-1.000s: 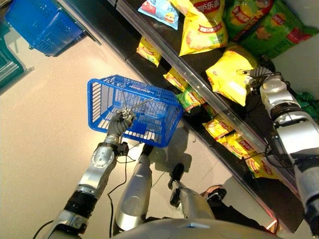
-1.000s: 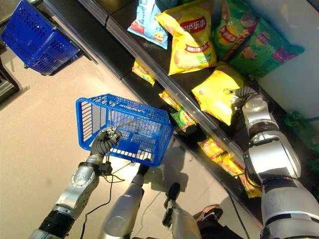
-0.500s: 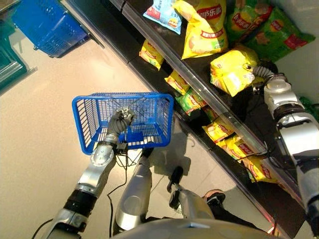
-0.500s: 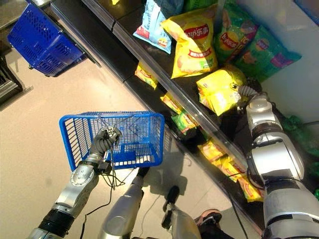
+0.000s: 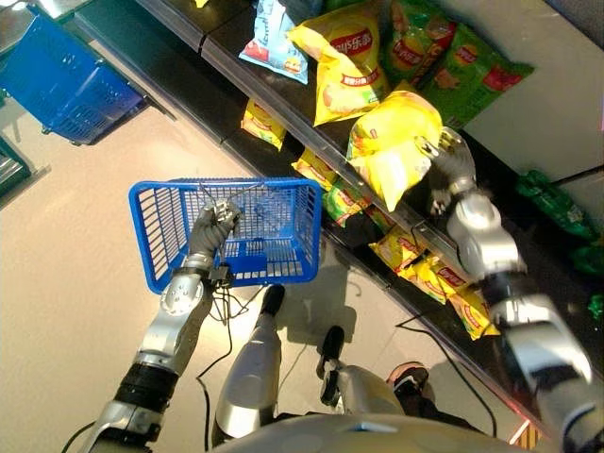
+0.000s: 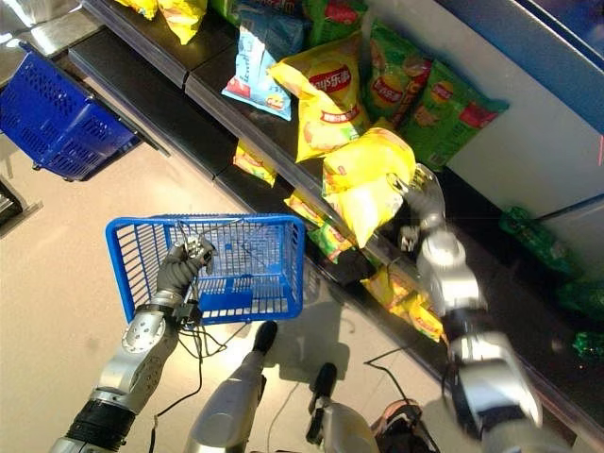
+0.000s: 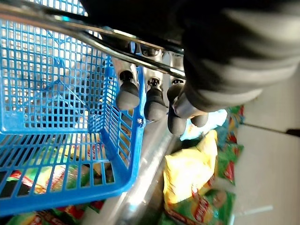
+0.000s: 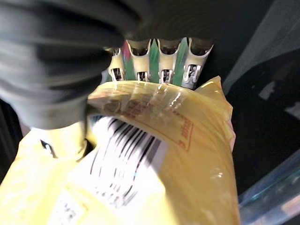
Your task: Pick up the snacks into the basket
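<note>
My left hand [image 5: 211, 227] is shut on the wire handle [image 7: 93, 44] of a blue plastic basket [image 5: 226, 186], which hangs above the floor beside the shelves. In the left wrist view my fingers [image 7: 153, 102] curl round that handle. My right hand [image 5: 451, 162] is shut on the top edge of a yellow snack bag [image 5: 387, 143], held at the shelf's front edge, just to the right of the basket. The right wrist view shows the bag [image 8: 154, 159] pinched under my fingers [image 8: 161, 61]. I see nothing lying in the basket.
The dark shelf holds another yellow bag [image 5: 342, 58], green bags [image 5: 472, 74] and a blue-white bag [image 5: 269, 40]. Small yellow and green packets [image 5: 260, 124] line the lower shelf behind a metal front rail [image 5: 283, 109]. A second blue basket [image 5: 64, 83] sits on the floor at far left.
My right hand has closed on the yellow bag at the shelf's front edge. The basket has swung round in my left hand. The camera has shifted too.
</note>
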Available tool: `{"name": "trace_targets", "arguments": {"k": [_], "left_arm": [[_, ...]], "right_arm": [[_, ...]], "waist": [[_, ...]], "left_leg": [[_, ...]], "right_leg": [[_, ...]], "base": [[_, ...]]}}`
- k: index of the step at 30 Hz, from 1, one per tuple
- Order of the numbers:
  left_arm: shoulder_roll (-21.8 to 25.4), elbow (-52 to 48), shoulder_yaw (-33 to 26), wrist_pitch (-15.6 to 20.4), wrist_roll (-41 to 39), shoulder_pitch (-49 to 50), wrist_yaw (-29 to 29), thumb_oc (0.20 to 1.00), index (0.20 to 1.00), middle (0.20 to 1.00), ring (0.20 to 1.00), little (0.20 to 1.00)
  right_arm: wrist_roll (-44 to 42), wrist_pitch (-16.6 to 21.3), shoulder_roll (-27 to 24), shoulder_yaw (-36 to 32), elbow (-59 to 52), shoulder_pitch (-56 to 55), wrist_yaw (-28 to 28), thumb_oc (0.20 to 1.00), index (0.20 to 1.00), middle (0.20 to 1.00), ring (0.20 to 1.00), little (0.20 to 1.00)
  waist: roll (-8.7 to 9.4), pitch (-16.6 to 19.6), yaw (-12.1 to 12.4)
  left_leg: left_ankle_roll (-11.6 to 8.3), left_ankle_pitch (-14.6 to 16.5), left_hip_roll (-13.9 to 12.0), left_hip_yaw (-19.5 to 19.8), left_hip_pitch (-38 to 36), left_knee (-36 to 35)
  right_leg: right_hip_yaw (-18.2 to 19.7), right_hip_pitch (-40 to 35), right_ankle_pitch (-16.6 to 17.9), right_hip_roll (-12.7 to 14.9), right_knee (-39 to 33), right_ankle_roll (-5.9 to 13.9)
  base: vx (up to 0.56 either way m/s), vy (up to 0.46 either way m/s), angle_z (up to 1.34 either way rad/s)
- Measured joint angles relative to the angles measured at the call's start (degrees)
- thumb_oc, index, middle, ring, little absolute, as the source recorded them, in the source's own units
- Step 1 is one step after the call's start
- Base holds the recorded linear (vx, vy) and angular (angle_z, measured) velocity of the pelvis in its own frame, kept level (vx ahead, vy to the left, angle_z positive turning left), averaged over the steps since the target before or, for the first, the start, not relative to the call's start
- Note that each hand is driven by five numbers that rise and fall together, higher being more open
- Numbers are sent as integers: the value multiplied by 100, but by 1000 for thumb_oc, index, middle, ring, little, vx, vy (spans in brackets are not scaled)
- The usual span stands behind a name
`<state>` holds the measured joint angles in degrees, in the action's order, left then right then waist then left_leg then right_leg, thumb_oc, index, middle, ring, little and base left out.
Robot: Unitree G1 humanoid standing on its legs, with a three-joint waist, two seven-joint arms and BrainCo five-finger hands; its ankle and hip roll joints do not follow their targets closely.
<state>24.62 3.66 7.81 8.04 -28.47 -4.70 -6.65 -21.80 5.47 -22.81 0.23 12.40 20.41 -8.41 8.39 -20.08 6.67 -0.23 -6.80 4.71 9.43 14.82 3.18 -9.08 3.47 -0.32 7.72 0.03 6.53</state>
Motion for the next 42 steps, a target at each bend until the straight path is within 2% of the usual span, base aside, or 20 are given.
{"name": "trace_targets", "arguments": {"k": [1, 3, 4, 7, 11, 14, 16, 17, 20, 23, 27, 32, 36, 40, 41, 42], "left_arm": [[-36, -39, -65, 1, -1, 17, -1, 200, 200, 200, 200, 200], [-110, -41, -62, -1, -37, 51, 2, 200, 200, 200, 200, 200], [-128, -44, -80, 3, -55, 94, 2, 200, 200, 200, 200, 200], [-296, -42, -44, -7, -57, 144, 13, 200, 200, 200, 200, 200], [-488, -135, 80, -4, -299, 24, 0, 200, 200, 200, 200, 200], [-589, -219, 386, 37, -498, -278, -56, 200, 200, 200, 200, 200], [-641, -250, 673, 133, -503, -635, -143, 200, 200, 200, 200, 200], [-642, -240, 971, 116, -502, -928, -219, 200, 200, 200, 200, 200], [-796, -235, 1345, 124, -491, -1402, -260, 200, 200, 200, 200, 200], [-847, -209, 1373, 131, -486, -1688, -427, 200, 200, 200, 200, 200], [-810, -135, 1357, 133, -486, -1935, -581, 200, 200, 200, 200, 200], [-868, 65, 1728, 132, -504, -2199, -680, 200, 200, 200, 200, 200], [-893, 65, 1956, 132, -629, -2291, -680, 200, 200, 200, 200, 200], [-978, 79, 2275, 132, -942, -2495, -667, 200, 200, 200, 200, 200], [-1059, 79, 2439, 132, -1080, -2553, -630, 200, 200, 200, 200, 200], [-1090, 77, 2553, 132, -1121, -2592, -600, 200, 200, 200, 200, 200]], "right_arm": [[43, 100, 17, -116, -566, -498, 38, 200, 200, 200, 200, 200], [70, 130, 152, -364, -1007, -1090, 183, 200, 200, 200, 200, 200], [70, 142, 188, -360, -1046, -1195, 229, 200, 200, 200, 200, 200], [-90, 198, 234, -239, -1056, -1515, 542, 200, 200, 200, 200, 200], [-232, 216, 227, 435, -1005, -1698, 875, 200, 200, 200, 200, 200], [-229, 211, 324, 1064, -658, -1531, 947, 200, 200, 200, 200, 200], [-180, 146, 377, 1562, -107, -1106, 1002, 200, 200, 200, 200, 200], [-75, 109, 488, 1872, 299, -785, 990, 200, 200, 200, 200, 200], [153, 54, 749, 2293, 908, -175, 983, 200, 200, 200, 200, 200], [345, 31, 919, 2557, 1510, 389, 867, 200, 200, 200, 200, 200], [640, 29, 950, 2694, 1954, 953, 716, 200, 200, 200, 200, 200], [903, 9, 1139, 2949, 3090, 1704, 420, 200, 200, 200, 200, 200], [995, 18, 1139, 3015, 3468, 1920, 328, 200, 200, 200, 200, 200], [1117, -17, 1194, 3118, 4643, 2597, 189, 200, 200, 200, 200, 200], [1175, -57, 1188, 3122, 5048, 2907, 146, 200, 200, 200, 200, 200], [1217, -98, 1151, 3127, 5087, 2992, 114, 200, 200, 200, 200, 200]], "waist": [[-26, 107, -76], [-44, 304, -208], [-52, 377, -211], [-137, 581, -445], [-200, 619, -533], [-236, 601, -568], [-296, 529, -443], [-356, 389, -383], [-419, 27, -271], [-406, -267, -257], [-392, -597, -182], [-413, -723, -16], [-439, -796, 157], [-553, -875, 274], [-582, -891, 378], [-606, -905, 407]], "left_leg": [[19, -1, 11, -32, -37, -38], [45, 23, 7, -160, -135, -110], [62, 24, 14, -169, -162, -123], [63, 25, -9, -276, -224, -178], [66, 13, -115, -316, -17, -160], [28, -20, -194, -303, 472, 26], [15, -35, -225, -287, 850, 222], [19, -54, -220, -277, 943, 286], [-9, -66, -186, -190, 1069, 360], [-40, -89, -97, -136, 1226, 422], [-75, -159, -48, -135, 1420, 505], [-43, -188, -39, -20, 1492, 533], [-2, -223, -25, 60, 1486, 544], [-26, -241, 29, 230, 1488, 572], [-46, -240, 63, 302, 1488, 575], [-54, -236, 79, 335, 1491, 574]], "right_leg": [[57, -5, 16, 22, -31, 16], [127, -46, 18, 54, -79, 25], [161, -76, 25, 55, -105, 32], [265, -118, 82, 45, -244, 25], [335, 116, 132, -61, -249, -34], [330, 591, 143, -151, -66, -78], [293, 1004, 87, -180, 227, -104], [274, 1159, 20, -170, 454, -98], [248, 1418, -123, -121, 846, -60], [236, 1749, -337, -12, 1336, -62], [243, 2044, -420, 66, 1729, -43], [157, 2105, -479, 52, 1815, -75], [42, 2050, -558, 57, 1844, -100], [-94, 2012, -629, 88, 1931, -100], [-131, 2020, -667, 114, 1990, -98], [-161, 2014, -684, 125, 2009, -95]], "base": [[71, 22, -18], [34, 11, -23], [-5, 0, -27], [-36, -8, -22], [-118, -10, -10], [-180, -22, 3], [-165, -17, 5], [-125, 0, 7], [-74, 8, 8], [-92, 5, 13], [-53, -2, 7], [-15, -7, 8], [2, -14, 12], [10, -6, 21], [7, -14, 20], [5, -13, 28]]}}
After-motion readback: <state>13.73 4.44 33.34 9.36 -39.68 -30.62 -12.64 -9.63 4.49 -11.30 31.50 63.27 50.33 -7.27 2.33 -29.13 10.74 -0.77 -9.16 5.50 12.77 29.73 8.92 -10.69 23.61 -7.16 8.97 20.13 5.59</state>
